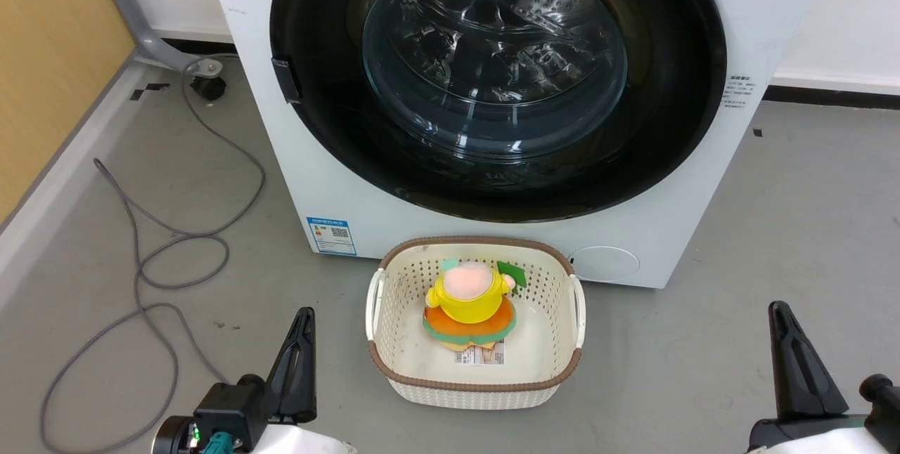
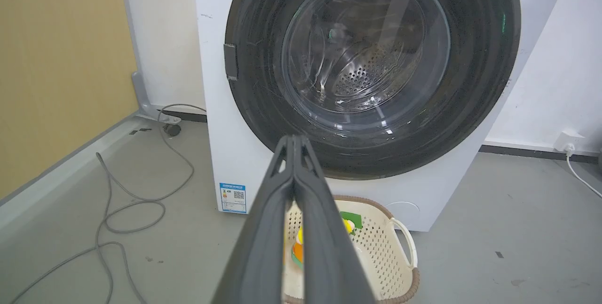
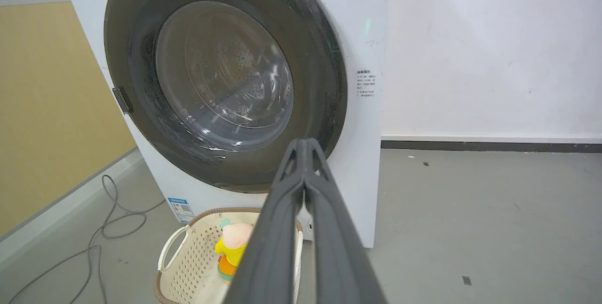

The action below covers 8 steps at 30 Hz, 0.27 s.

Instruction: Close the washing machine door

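washing machine (image 1: 309, 159) on grey floor (image 1: 787, 229) — loose cable (image 1: 184, 235) beside

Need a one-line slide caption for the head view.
Washing machine door appears shut on the washing machine; cream basket with plush toy in front.

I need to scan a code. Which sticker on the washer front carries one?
The blue-edged sticker low at the left corner; the right-edge sticker is only small text.
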Available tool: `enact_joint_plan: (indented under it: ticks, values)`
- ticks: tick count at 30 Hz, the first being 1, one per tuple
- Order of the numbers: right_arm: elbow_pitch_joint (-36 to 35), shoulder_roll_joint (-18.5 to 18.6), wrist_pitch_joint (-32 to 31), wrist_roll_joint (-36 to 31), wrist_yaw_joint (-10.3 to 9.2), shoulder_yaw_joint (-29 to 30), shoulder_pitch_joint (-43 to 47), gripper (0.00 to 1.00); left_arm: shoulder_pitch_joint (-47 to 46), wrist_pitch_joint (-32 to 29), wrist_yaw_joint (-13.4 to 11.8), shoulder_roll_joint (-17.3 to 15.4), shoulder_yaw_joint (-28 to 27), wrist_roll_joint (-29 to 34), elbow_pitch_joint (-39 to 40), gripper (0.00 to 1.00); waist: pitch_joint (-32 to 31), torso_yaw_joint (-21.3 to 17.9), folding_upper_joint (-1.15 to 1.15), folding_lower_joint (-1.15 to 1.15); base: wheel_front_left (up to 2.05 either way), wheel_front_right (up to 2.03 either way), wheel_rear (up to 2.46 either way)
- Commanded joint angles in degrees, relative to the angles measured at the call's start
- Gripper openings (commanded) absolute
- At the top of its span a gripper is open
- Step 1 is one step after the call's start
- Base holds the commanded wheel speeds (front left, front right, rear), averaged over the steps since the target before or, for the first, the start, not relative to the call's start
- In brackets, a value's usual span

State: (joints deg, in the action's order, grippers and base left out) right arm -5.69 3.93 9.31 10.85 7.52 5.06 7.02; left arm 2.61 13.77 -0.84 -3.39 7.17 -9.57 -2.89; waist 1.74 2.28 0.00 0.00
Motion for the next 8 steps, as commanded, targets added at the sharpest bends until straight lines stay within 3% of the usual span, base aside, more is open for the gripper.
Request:
enact_joint_plan:
  ticks: [1, 8]
  values:
    - [0.25, -0.08, -0.22, -0.69, 0.00, -0.20, -0.50, 0.00, -0.21, -0.32, 0.06, -0.01, -0.26, 0.68, 0.21, 0.00, -0.02, -0.03, 0.00, 0.00, 0.00, 0.00, 0.00]
    - [0.58, -0.14, -0.77, -1.30, 0.00, -0.50, -0.90, 0.00, -0.36, -1.14, 0.11, 0.02, -0.68, 1.22, 0.37, 0.00, -0.13, -0.17, 0.00, 0.00, 0.00, 0.00, 0.00]
